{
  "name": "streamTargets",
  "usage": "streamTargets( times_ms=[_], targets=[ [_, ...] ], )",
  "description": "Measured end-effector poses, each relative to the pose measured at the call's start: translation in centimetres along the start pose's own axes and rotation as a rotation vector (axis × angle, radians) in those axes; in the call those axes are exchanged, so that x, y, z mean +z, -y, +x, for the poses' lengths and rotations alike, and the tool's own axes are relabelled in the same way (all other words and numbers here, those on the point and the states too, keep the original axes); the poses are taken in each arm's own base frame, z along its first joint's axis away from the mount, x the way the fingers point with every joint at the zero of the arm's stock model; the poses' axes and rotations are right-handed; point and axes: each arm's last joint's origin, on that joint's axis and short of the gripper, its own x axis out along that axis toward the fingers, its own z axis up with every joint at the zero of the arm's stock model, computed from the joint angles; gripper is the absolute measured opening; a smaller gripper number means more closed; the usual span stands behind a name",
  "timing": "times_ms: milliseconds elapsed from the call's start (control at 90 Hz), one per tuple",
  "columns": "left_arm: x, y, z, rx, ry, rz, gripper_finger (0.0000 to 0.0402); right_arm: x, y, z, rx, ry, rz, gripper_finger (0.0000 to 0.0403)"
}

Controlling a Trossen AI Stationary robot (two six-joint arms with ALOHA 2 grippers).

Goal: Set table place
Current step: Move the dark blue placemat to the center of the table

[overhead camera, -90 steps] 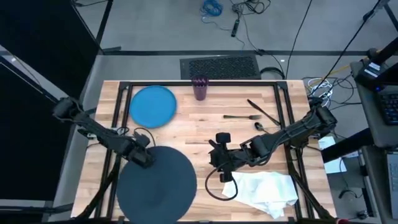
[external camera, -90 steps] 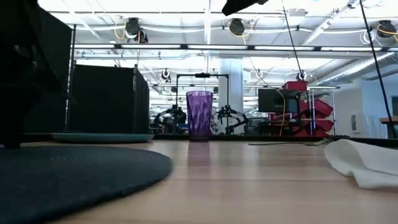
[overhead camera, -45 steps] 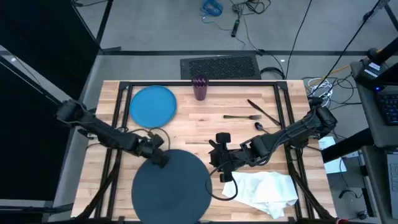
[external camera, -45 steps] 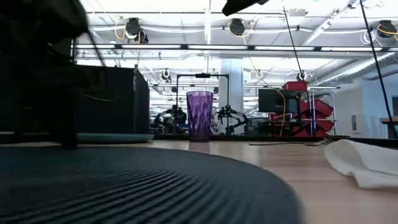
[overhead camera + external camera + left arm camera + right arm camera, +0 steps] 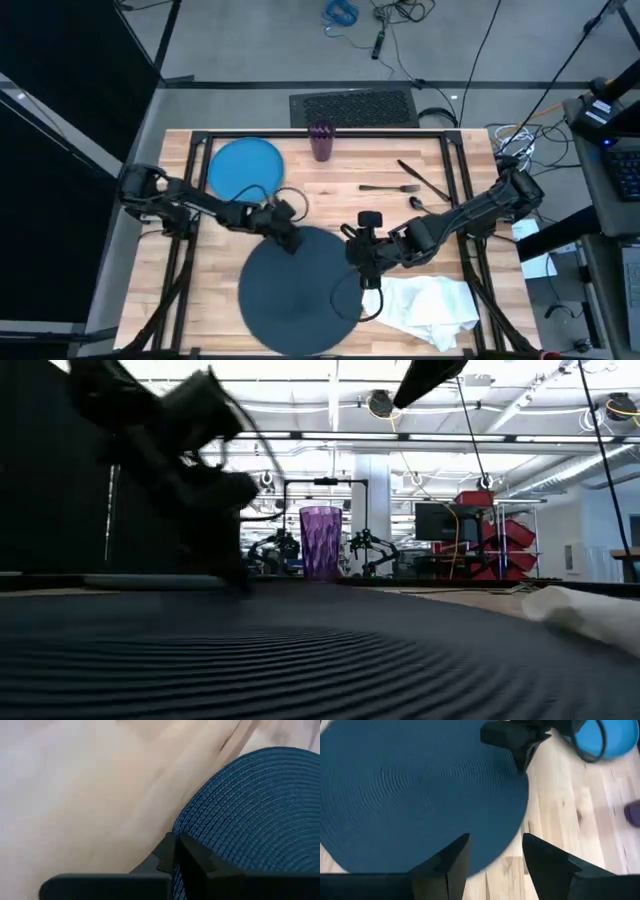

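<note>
Now the big dark grey charger [image 5: 300, 290] lies near the middle of the tabletop [image 5: 440, 215], by its front edge, having slid rightward over the past second from the front left corner. The left gripper [image 5: 288, 235] pinches the charger's far rim, its jaws shut tight on the woven edge, as the left wrist view shows [image 5: 176, 851]. The right gripper [image 5: 366, 270] hovers just above the charger's right edge with its jaws held wide and empty; a second ago the charger lay well short of it.

Everything else sits untouched. The blue plate [image 5: 246, 170] rests at the back left, the purple cup [image 5: 321, 141] stands at the back edge, and the fork [image 5: 390, 187], knife [image 5: 424, 180] and spoon [image 5: 427, 204] lie together at the back right. The white napkin [image 5: 432, 308] is bunched at the front right, just beside the charger.

With the charger brought roughly in front of centre, the base of the place setting looks close to its spot. Judging from the layout, the plate would go on top of it next, then the napkin, cutlery and cup around it. The charger's right edge now lies near the napkin, so any further slide risks riding over the cloth.
</note>
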Motion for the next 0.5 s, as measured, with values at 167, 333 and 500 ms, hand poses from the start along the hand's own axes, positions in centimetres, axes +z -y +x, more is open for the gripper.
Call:
streamTargets(
  times_ms=[167, 333, 500],
  targets=[
    [2.7, 0.6, 2.1, -0.025, -0.013, 0.086, 0.0000, -0.4, -0.2, -1.1, 0.003, -0.004, 0.047, 0.0169],
    [4.1, 0.9, 3.5, -0.068, -0.035, 0.143, 0.0000, -1.3, -0.7, -2.2, -0.081, -0.006, 0.061, 0.0169],
    [4.8, 1.2, 3.7, -0.082, -0.023, 0.175, 0.0000, -1.9, -0.9, -2.6, -0.125, -0.015, 0.078, 0.0169]
  ],
)
